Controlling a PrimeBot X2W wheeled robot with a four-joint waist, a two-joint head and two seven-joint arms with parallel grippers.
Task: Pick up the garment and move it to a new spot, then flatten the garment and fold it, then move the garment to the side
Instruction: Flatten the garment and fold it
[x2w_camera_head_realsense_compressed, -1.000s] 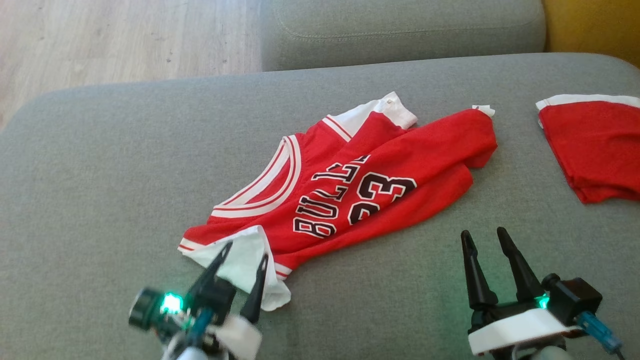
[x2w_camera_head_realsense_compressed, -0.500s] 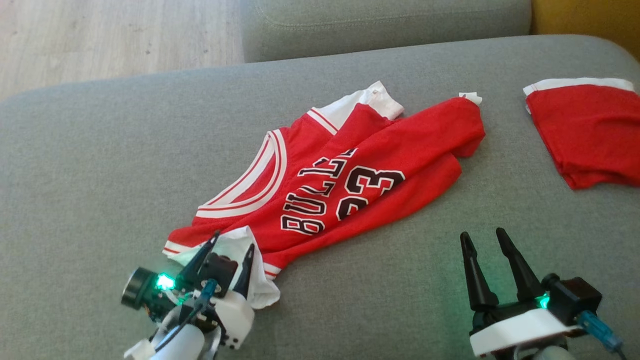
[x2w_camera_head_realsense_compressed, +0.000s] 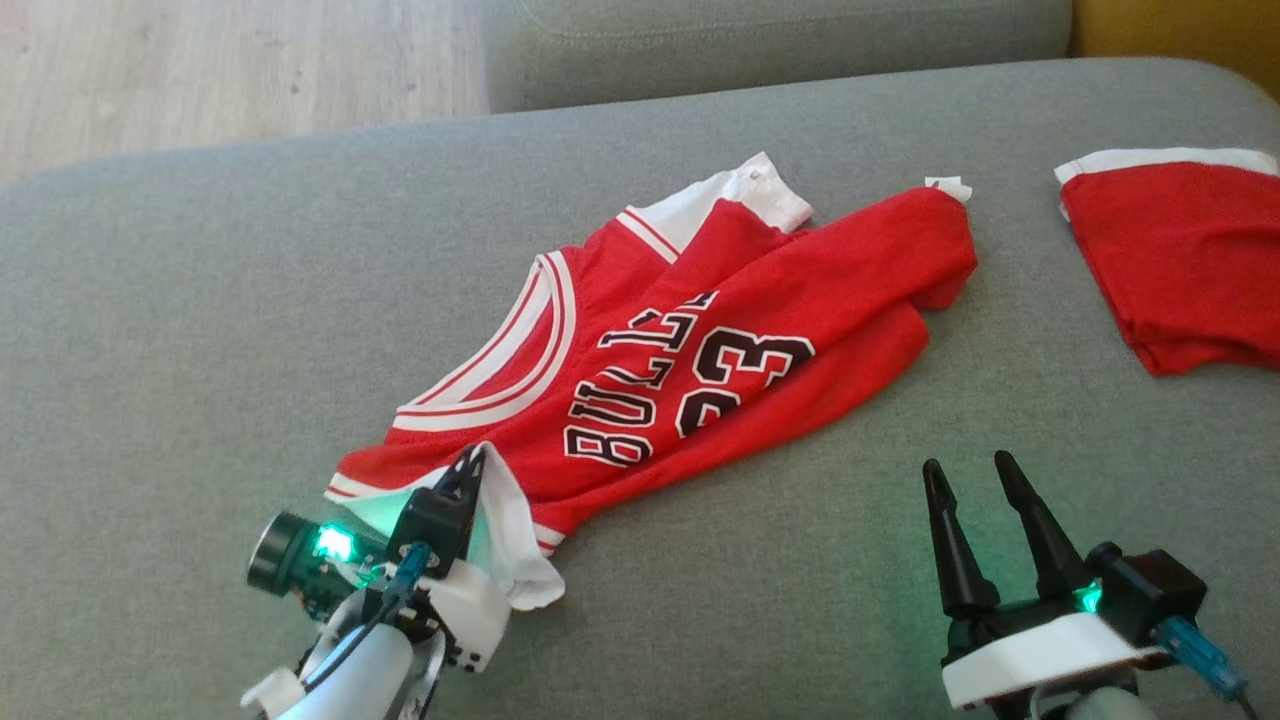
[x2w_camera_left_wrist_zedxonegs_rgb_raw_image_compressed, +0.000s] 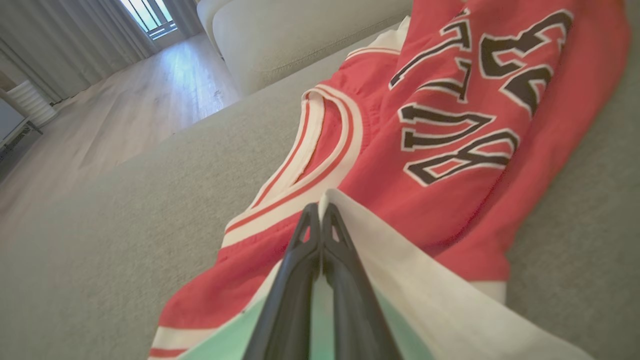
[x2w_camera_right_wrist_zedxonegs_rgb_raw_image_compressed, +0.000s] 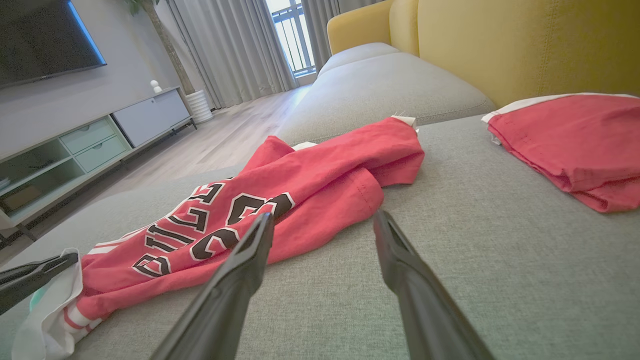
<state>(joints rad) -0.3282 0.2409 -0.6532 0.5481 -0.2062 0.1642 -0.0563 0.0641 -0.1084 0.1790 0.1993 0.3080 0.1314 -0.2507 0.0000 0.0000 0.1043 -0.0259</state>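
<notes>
The garment (x2w_camera_head_realsense_compressed: 780, 290) is a red jersey with black lettering and white trim, lying crumpled across the grey sofa cushion (x2w_camera_head_realsense_compressed: 200, 300). My left gripper (x2w_camera_head_realsense_compressed: 470, 467) is shut on the garment's white turned-up corner at its near left end. In the left wrist view the fingers (x2w_camera_left_wrist_zedxonegs_rgb_raw_image_compressed: 305, 250) press together at the garment's (x2w_camera_left_wrist_zedxonegs_rgb_raw_image_compressed: 450, 100) white edge. My right gripper (x2w_camera_head_realsense_compressed: 975, 472) stands open over bare cushion, a little short of the garment's near right side. The right wrist view shows the garment (x2w_camera_right_wrist_zedxonegs_rgb_raw_image_compressed: 310, 175) ahead of that open gripper (x2w_camera_right_wrist_zedxonegs_rgb_raw_image_compressed: 322, 220).
A second red cloth (x2w_camera_head_realsense_compressed: 1180, 270) with a white band lies folded at the cushion's right, seen again as the red cloth (x2w_camera_right_wrist_zedxonegs_rgb_raw_image_compressed: 575, 145) in the right wrist view. Another grey cushion (x2w_camera_head_realsense_compressed: 780, 40) and wooden floor (x2w_camera_head_realsense_compressed: 200, 70) lie beyond. A yellow backrest (x2w_camera_right_wrist_zedxonegs_rgb_raw_image_compressed: 525, 45) rises on the right.
My left gripper's fingers have shut on the garment's white corner after standing open around it. The right gripper has not moved. The head camera has shifted slightly.
</notes>
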